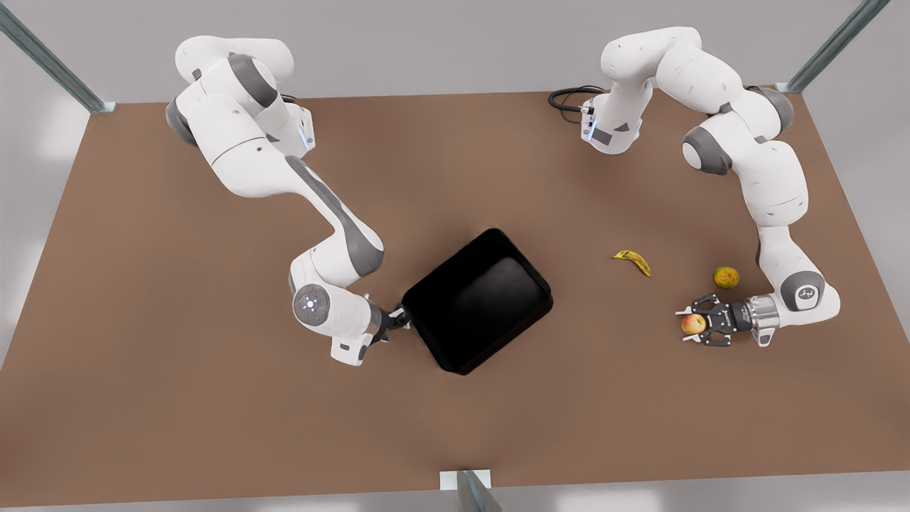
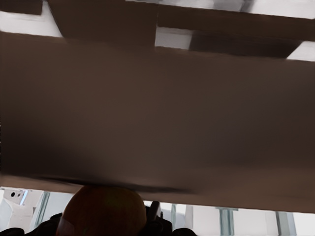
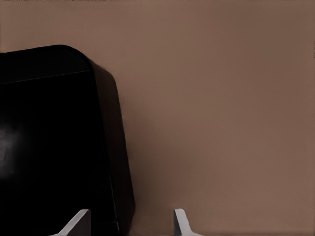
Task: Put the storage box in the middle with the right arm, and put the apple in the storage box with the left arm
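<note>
My right gripper (image 1: 398, 321), on the front view's left, sits low at the box (image 1: 478, 300), at its corner nearest that side. Fingers (image 3: 181, 223) look spread w/ the box wall between them in the right wrist view; can't tell if they actually touch the wall.

Box is about mid-table (image 1: 213, 398), turned at an angle, nothing inside it.

Further to the front view's right: small spotted banana (image 1: 633, 262) lying on the table, then a greenish-yellow fruit (image 1: 726, 277) just past it, the two apart.

My left gripper (image 1: 691, 324) is at the front view's right, below the green fruit, lying nearly horizontal. Fingers are spread w/ the apple (image 1: 693, 324) between them; can't tell if they're pinching it yet. The apple is well apart from the box. In the left wrist view the apple (image 2: 101, 211) sits right at the cam.
</note>
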Robot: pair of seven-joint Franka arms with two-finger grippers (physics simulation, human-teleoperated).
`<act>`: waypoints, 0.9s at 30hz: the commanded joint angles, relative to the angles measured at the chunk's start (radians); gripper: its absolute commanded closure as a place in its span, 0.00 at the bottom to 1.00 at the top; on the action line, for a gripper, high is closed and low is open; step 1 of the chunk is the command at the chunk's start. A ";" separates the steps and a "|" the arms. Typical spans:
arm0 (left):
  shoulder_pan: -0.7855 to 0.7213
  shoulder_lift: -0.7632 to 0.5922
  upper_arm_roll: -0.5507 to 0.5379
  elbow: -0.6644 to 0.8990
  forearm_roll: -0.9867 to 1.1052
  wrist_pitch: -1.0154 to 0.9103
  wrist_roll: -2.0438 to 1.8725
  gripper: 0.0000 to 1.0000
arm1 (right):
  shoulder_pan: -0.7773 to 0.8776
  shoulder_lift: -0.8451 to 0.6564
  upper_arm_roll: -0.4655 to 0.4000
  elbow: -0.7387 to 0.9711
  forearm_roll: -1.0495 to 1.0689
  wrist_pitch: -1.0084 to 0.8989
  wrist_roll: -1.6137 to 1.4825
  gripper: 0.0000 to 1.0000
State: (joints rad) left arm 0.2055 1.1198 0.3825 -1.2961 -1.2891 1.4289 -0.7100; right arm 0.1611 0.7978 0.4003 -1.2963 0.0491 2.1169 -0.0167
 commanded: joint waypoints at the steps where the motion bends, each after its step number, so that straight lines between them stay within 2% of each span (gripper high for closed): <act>1: 0.000 0.000 0.001 0.001 -0.010 -0.001 0.000 0.70 | 0.000 0.001 0.000 0.000 0.000 0.000 0.001 0.00; 3: 0.000 -0.006 0.002 0.009 -0.015 -0.005 -0.003 0.72 | 0.000 0.000 0.000 0.000 0.000 0.000 0.000 0.00; 4: 0.000 -0.008 0.003 0.014 -0.015 -0.007 -0.003 0.78 | 0.000 -0.002 0.000 0.000 0.002 0.000 0.000 0.00; 5: 0.000 -0.012 0.003 0.015 -0.016 -0.007 -0.005 0.79 | -0.002 -0.009 -0.001 0.003 0.002 -0.009 0.004 0.00; 6: 0.000 -0.023 0.003 0.038 -0.007 -0.018 -0.005 0.79 | -0.017 -0.051 -0.009 0.012 0.003 -0.086 0.004 0.00; 7: -0.006 -0.052 0.003 0.047 -0.002 -0.016 -0.014 0.79 | -0.090 -0.169 -0.035 0.005 -0.005 -0.302 -0.003 0.00; 8: -0.018 -0.095 -0.007 0.047 0.005 -0.001 -0.043 0.79 | -0.124 -0.276 -0.127 0.005 -0.011 -0.599 -0.005 0.00; 9: -0.046 -0.129 -0.007 0.040 0.008 0.011 -0.051 0.79 | -0.124 -0.363 -0.244 0.006 -0.015 -0.765 -0.018 0.00; 10: -0.124 -0.228 -0.034 -0.025 0.083 0.131 -0.054 0.79 | -0.124 -0.460 -0.334 -0.003 -0.069 -0.825 -0.083 0.00; 11: -0.138 -0.258 -0.096 -0.042 0.110 0.174 -0.117 0.79 | -0.124 -0.541 -0.385 -0.032 -0.098 -0.845 -0.108 0.00; 13: -0.178 -0.311 -0.155 -0.083 0.108 0.240 -0.170 0.79 | -0.146 -0.624 -0.394 -0.037 -0.138 -0.907 -0.106 0.00; 17: -0.212 -0.387 -0.339 -0.124 0.180 0.294 -0.230 0.79 | -0.153 -0.586 -0.394 -0.061 -0.175 -0.919 -0.094 0.00; 19: -0.219 -0.420 -0.471 -0.127 0.272 0.338 -0.310 0.79 | -0.153 -0.574 -0.394 -0.061 -0.176 -0.914 -0.094 0.00; 21: -0.222 -0.448 -0.646 -0.115 0.401 0.444 -0.535 0.79 | -0.153 -0.569 -0.394 -0.063 -0.176 -0.914 -0.094 0.00; 23: -0.221 -0.445 -0.784 -0.061 0.536 0.459 -0.755 0.79 | -0.153 -0.568 -0.394 -0.063 -0.176 -0.914 -0.094 0.00; 24: -0.221 -0.443 -0.829 -0.060 0.573 0.482 -0.786 0.79 | -0.153 -0.566 -0.394 -0.063 -0.178 -0.913 -0.094 0.00; 27: -0.267 -0.416 -0.841 -0.060 0.672 0.502 -0.798 0.79 | -0.153 -0.566 -0.394 -0.063 -0.176 -0.913 -0.094 0.00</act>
State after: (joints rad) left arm -0.0622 0.7130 -0.4719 -1.3592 -0.8988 1.9847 -1.5044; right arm 0.0076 0.2317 0.0061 -1.3586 -0.1274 1.2040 -0.1104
